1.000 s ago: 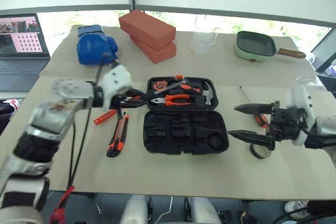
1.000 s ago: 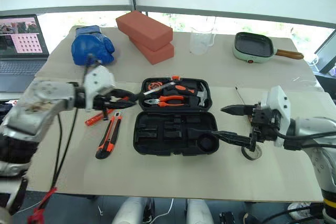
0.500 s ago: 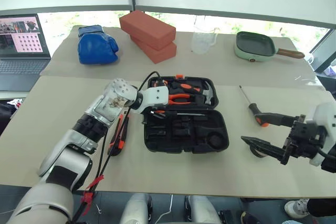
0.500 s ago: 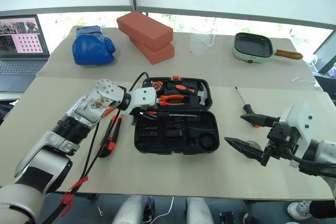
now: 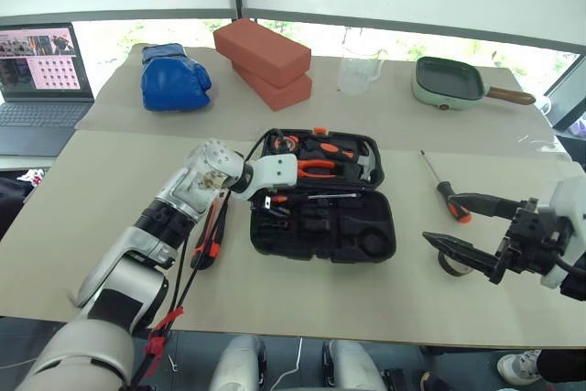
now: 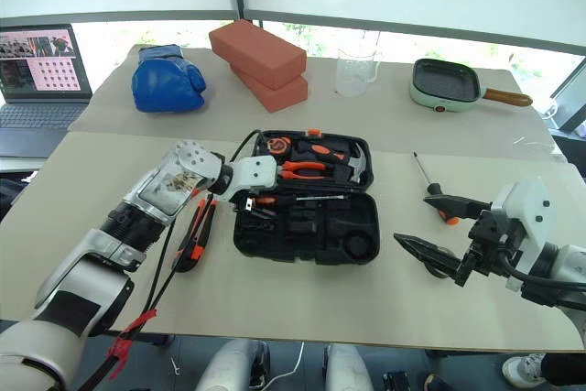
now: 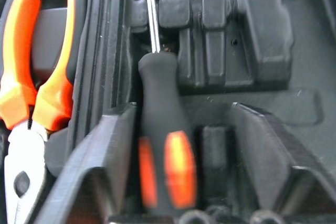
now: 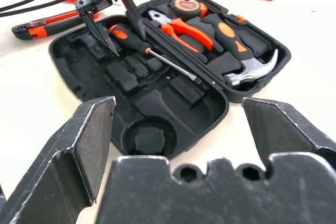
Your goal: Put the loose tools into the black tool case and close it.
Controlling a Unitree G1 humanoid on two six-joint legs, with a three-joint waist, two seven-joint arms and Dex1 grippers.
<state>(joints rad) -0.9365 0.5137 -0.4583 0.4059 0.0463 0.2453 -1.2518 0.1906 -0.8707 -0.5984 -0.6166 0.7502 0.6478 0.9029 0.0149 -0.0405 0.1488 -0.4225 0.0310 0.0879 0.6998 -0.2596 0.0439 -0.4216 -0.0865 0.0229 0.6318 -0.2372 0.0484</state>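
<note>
A: Where's the black tool case (image 5: 322, 223)?

B: Mid-table, lying open. The far half holds orange-handled pliers (image 5: 316, 168) and a steel-headed hammer (image 5: 364, 163); the near half is mostly bare recesses.

A: And the left gripper (image 8: 107, 22)?

B: Over the case's near half, at the 9 o'clock end, pointing down into it. Its fingers stand parted on either side of a black-and-orange screwdriver's handle (image 7: 161, 161) (one finger looks to touch it, the other stands off). That screwdriver (image 5: 302, 197) lies across the case along the hinge line, its shaft running toward 3 o'clock.

A: Right gripper (image 5: 481, 233)?

B: At 3 o'clock from the case, hovering low over the table, fingers spread wide, holding nothing. Tips aimed toward the case.

A: Loose tools outside?

B: A second screwdriver (image 5: 443, 186) lies on the table at 3 o'clock, near the right gripper's far finger. A small black tape roll (image 5: 450, 264) shows just under the near finger. The utility knife (image 5: 207, 241) lies at 9 o'clock of the case, partly under the left arm, with something slim and red beside it; I can't tell what.

A: Further back?

B: Red bricks (image 5: 265, 59) at 12 o'clock.
</note>
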